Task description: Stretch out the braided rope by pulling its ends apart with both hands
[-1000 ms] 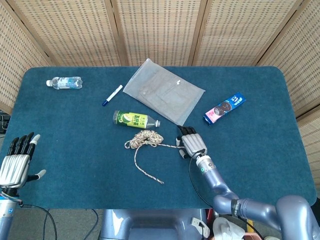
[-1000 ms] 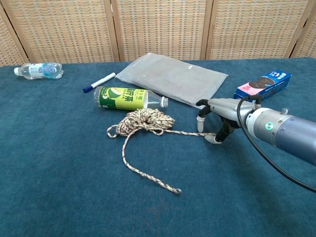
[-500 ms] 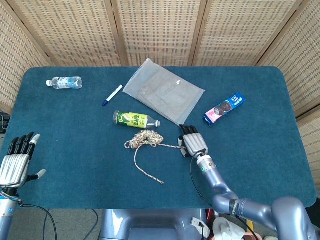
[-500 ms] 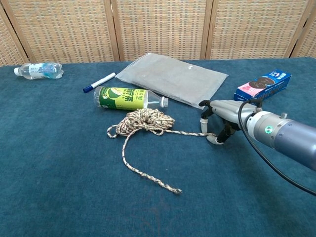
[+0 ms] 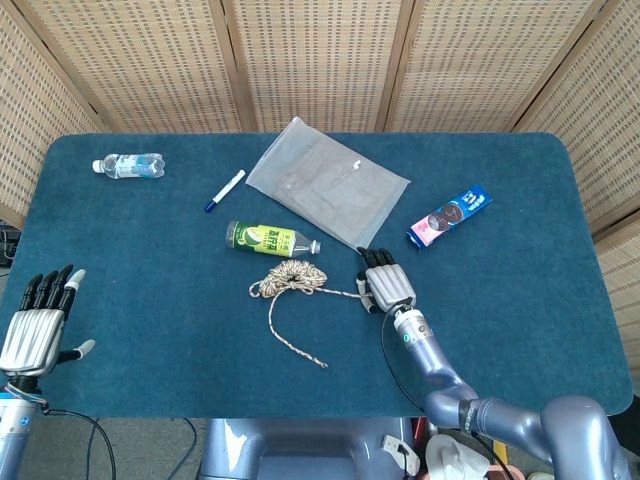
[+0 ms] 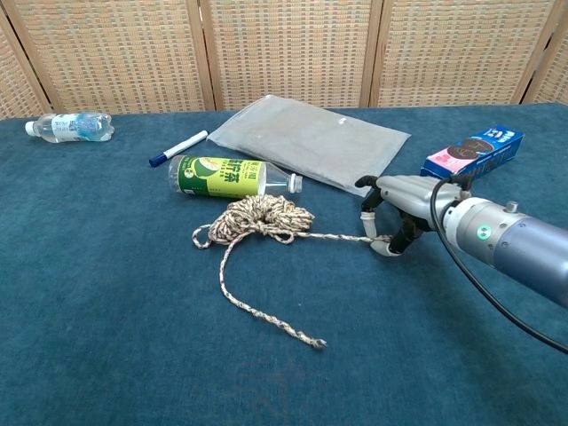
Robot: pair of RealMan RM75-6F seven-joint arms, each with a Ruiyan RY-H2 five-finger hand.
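Chest view: right hand (image 6: 395, 211) sits low on the table (image 6: 106, 337), fingers curled down over one end of the braided rope (image 6: 257, 219). Rope end runs in between the thumb and fingers and looks pinched there; the short run from hand to coil is fairly straight. Exact contact point is hidden under the fingers.

Rope itself: mostly a loose coil mid-table, just in front of the green tea bottle (image 6: 226, 176), near it but not clearly touching. A free tail leaves the coil's left side, curves toward the camera and ends loose on the cloth, well apart from either hand.

Head view: same right hand (image 5: 386, 287) at the right side of the rope (image 5: 290, 278), palm down. Left hand (image 5: 36, 322) is at the near left edge of the table (image 5: 520, 330), well apart from the rope, fingers extended and apart, holding nothing.

Other items on the table: clear water bottle (image 5: 128, 165) far left corner, marker pen (image 5: 225, 190) between it and the grey pouch (image 5: 328, 183), grey pouch lying flat behind the tea bottle (image 5: 268, 238), blue cookie pack (image 5: 449, 215) to the right, behind the right hand.
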